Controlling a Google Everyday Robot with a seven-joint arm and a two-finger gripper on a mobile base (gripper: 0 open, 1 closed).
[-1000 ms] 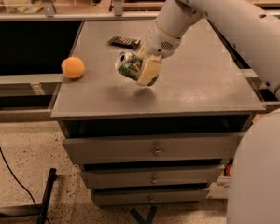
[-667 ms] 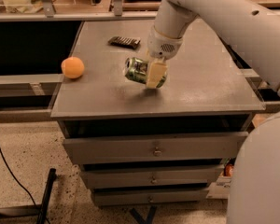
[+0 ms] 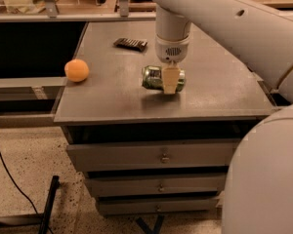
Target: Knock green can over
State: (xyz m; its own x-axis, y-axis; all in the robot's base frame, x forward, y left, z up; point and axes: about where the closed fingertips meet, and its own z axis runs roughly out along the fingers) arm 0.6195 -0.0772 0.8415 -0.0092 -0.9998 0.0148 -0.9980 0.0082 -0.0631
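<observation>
The green can lies on its side near the middle of the grey table top, silver end facing left. My gripper comes straight down from the white arm and straddles the can's right half. One pale finger sits in front of the can, and the other is hidden behind it. The gripper is opening around the can.
An orange ball rests at the table's left edge. A dark flat packet lies at the back. Drawers sit under the top. A black cable runs over the floor at left. My white body fills the right side.
The gripper has carried the can from a tilted hold above the table down and slightly right. The can now lies horizontal on the surface.
</observation>
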